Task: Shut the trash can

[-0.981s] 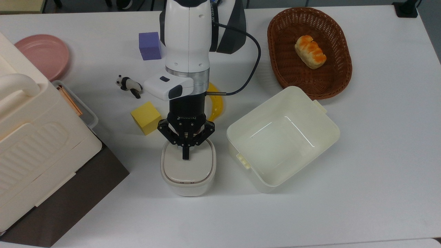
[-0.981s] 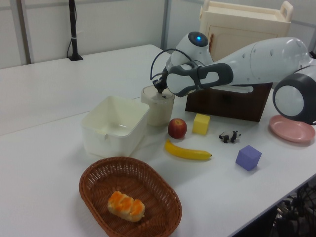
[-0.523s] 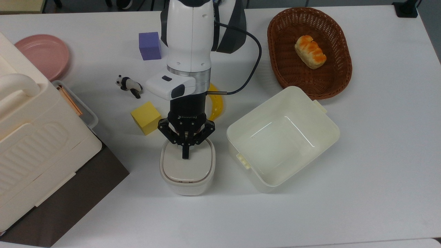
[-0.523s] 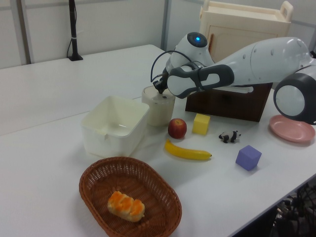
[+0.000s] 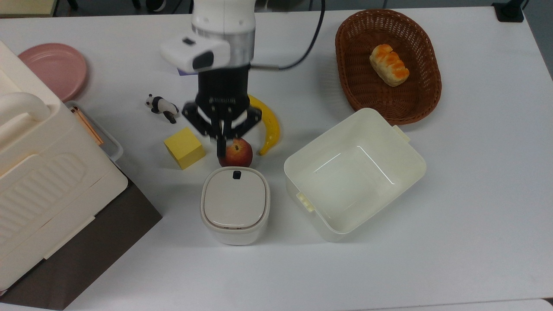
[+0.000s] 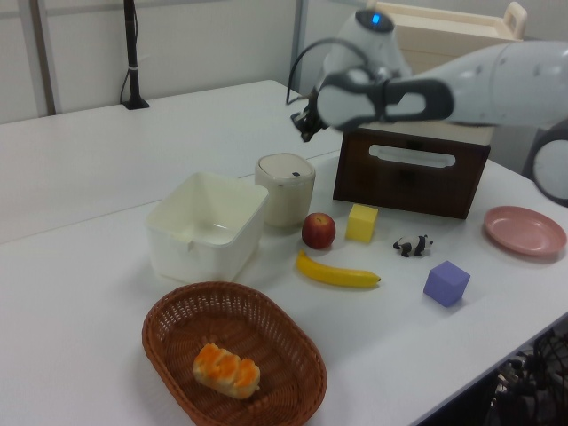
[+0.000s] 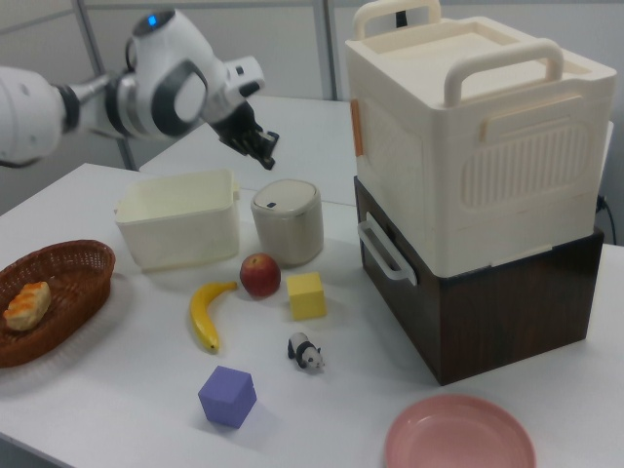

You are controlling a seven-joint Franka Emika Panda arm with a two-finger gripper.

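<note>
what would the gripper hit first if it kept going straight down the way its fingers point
Probably the small cream-white trash can's flat beige lid, or its front rim. The gripper hangs above it, pointing down; depth is unclear, and the red apple lies close in front.

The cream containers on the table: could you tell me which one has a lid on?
The small trash can, with its flat lid shut; the larger tub beside it is lidless.

Robot lab or office test bench.
White desk (image 5: 475,194), partition panels (image 6: 213,40) behind, toy props like a purple cube (image 7: 227,396).

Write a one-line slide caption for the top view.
Pincer raised above the apple, trash can lid shut.
</note>
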